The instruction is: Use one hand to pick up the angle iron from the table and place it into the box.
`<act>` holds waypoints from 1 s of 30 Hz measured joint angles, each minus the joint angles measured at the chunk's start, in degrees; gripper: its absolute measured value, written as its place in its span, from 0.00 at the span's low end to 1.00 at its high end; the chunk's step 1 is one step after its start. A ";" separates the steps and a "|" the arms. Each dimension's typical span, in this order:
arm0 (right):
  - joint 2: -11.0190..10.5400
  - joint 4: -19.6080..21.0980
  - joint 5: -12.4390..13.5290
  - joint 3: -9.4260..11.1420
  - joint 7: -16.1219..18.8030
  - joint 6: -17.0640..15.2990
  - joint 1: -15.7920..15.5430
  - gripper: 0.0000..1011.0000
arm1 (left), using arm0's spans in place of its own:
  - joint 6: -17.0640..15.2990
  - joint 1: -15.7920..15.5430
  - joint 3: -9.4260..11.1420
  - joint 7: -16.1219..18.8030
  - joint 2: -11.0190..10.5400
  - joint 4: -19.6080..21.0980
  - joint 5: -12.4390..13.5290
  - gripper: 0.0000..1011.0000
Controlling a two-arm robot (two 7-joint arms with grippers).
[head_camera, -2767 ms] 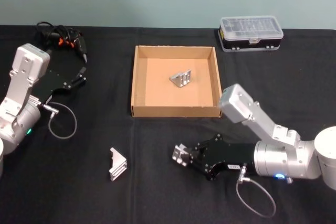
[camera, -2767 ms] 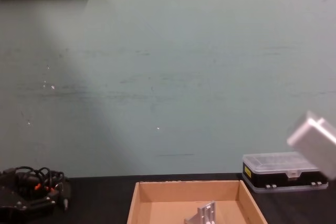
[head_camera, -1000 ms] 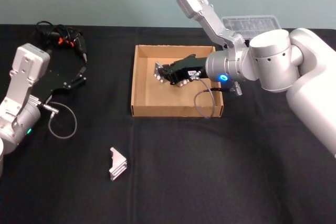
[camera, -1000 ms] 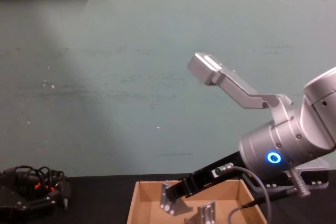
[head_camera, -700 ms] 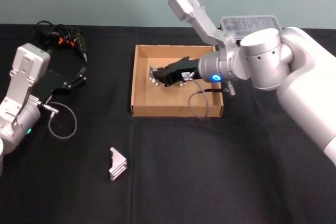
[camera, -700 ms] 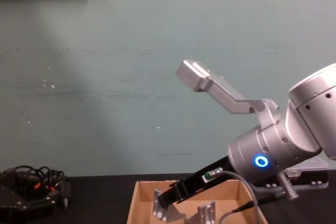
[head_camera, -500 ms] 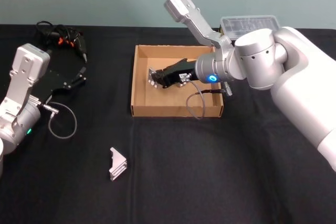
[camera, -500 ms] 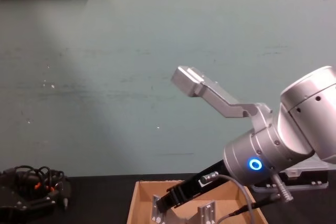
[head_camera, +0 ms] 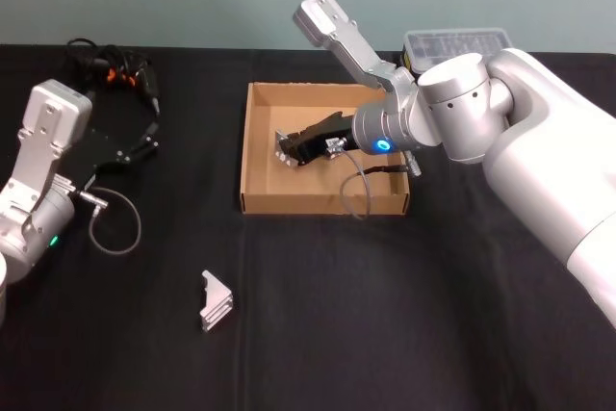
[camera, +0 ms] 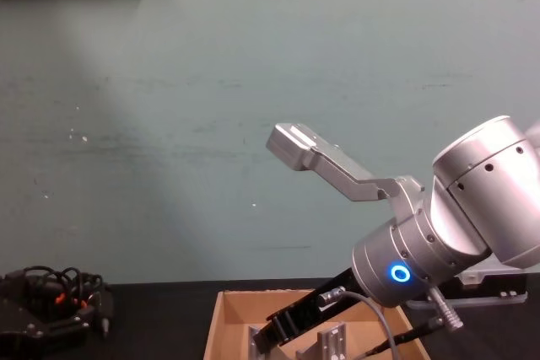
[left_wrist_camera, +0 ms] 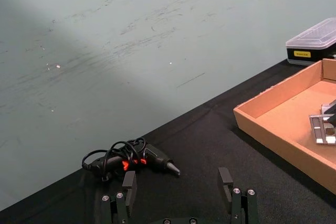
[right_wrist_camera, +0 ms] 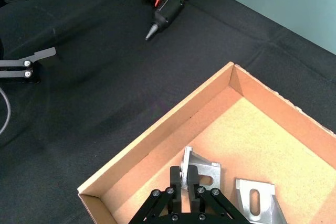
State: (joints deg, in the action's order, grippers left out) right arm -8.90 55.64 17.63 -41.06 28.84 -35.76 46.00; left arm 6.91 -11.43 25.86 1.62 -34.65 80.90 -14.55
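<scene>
Fingers [left_wrist_camera: 226,178] spread and empty, the left gripper [left_wrist_camera: 177,181] sits parked well left of the box [head_camera: 252,156], out of the working arm's way. One angle iron [head_camera: 216,301] lies on the table [head_camera: 318,334] off the box's front left corner, waiting its turn, I'd say. Over the box's left half, the right gripper [right_wrist_camera: 185,176] is clamped tight on a second angle iron [right_wrist_camera: 203,170], held down between the walls so letting go should mean a short drop. Just beside it, another bracket [right_wrist_camera: 257,207] rests on the box floor.
</scene>
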 joint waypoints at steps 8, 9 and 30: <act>-0.12 0.24 0.17 0.02 0.01 0.01 -0.09 0.20 | 0.00 0.00 0.00 0.00 0.00 0.00 0.00 1.00; -0.13 0.26 0.19 0.02 0.02 0.01 -0.11 0.22 | 0.00 0.00 0.00 0.00 0.00 0.00 0.00 1.00; -4.38 9.33 0.87 1.30 2.53 4.35 -5.11 0.84 | 0.00 0.00 0.00 0.00 0.00 0.00 0.00 1.00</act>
State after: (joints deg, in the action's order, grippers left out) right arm -13.28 64.97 18.50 -39.76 31.37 -31.40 40.89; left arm 6.91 -11.43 25.86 1.62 -34.65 80.90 -14.55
